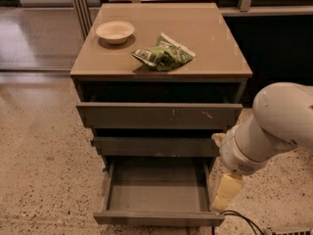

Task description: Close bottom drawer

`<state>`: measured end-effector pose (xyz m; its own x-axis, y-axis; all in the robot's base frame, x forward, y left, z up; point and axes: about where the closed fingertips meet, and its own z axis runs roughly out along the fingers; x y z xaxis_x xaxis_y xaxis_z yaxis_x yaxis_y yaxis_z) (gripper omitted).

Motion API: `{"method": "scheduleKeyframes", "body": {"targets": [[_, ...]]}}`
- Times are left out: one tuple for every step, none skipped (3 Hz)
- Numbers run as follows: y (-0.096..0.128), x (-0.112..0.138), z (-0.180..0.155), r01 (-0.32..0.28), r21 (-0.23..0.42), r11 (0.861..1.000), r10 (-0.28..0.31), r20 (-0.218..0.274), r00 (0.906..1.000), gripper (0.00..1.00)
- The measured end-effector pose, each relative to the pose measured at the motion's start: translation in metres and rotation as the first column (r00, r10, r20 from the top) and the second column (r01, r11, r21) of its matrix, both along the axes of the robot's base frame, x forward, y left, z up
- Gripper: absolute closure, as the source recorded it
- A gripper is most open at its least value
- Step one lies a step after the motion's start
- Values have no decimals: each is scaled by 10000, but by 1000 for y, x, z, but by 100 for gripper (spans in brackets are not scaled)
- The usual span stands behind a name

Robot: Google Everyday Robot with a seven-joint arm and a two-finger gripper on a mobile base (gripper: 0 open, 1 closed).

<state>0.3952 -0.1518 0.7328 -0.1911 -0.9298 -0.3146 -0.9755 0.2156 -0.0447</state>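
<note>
Bottom drawer is pulled well out at the cabinet's foot, nearest the camera. It's a shallow rect. tray, dark grey-brown and matte, w/ thin side walls and a low plain front strip; its flat floor is in full view. Above it sits the narrow middle drawer front, out a little. Above that is the taller, wider top drawer front, w/ pale scratch marks toward its right side and a dark gap over it. The cabinet is boxy, w/ a smooth tan top that has a slight sheen. On it sit a small round cream bowl at back left and a crumpled green foil-like snack bag near the centre. The arm comes in from the right, a fat white rounded shell w/ a ribbed collar at the wrist. The gripper, pale yellow and blocky, hangs pointing down just beside the bottom drawer's front right corner, overlapping its right wall in this view. Can't tell if it touches, but the claw is open. Floor is speckled beige terrazzo. A black cable curls on it by the drawer's right corner.
</note>
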Motion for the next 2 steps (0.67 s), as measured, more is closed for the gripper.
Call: {"method": "scheduleKeyframes", "body": {"targets": [[27, -17, -53, -296, -388, 9988, 288, -211, 9994, 0], [27, -17, -53, -296, -388, 9988, 288, -211, 9994, 0]]}}
